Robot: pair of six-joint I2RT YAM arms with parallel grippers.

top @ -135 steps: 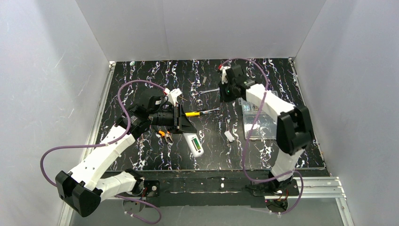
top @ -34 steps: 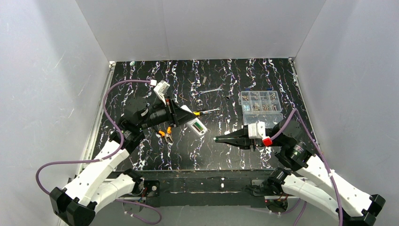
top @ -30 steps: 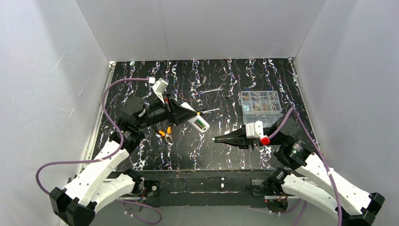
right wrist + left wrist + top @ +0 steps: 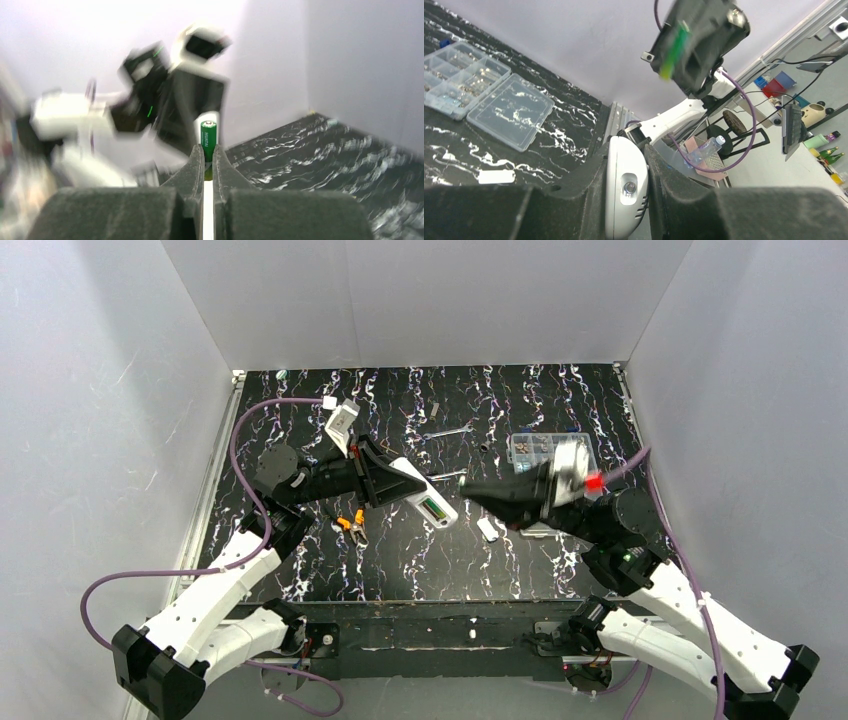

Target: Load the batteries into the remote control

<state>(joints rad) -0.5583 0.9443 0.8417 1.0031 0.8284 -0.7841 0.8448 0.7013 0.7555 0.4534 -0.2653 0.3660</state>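
My left gripper (image 4: 385, 483) is shut on the white remote control (image 4: 424, 494) and holds it above the table, its free end pointing right, a green cell showing in its recess. In the left wrist view the remote's rounded end (image 4: 626, 192) sits clamped between my fingers. My right gripper (image 4: 478, 495) is raised and blurred, its tip just right of the remote. In the right wrist view it is shut on a green battery (image 4: 208, 140) that sticks out past the fingertips. That battery also shows in the left wrist view (image 4: 672, 50).
A small white cover piece (image 4: 488, 529) lies on the black marbled table. A clear compartment box (image 4: 540, 448) stands at the back right, partly hidden by the right arm. Orange-handled pliers (image 4: 350, 527) lie below the left gripper. A slim metal tool (image 4: 447, 433) lies further back.
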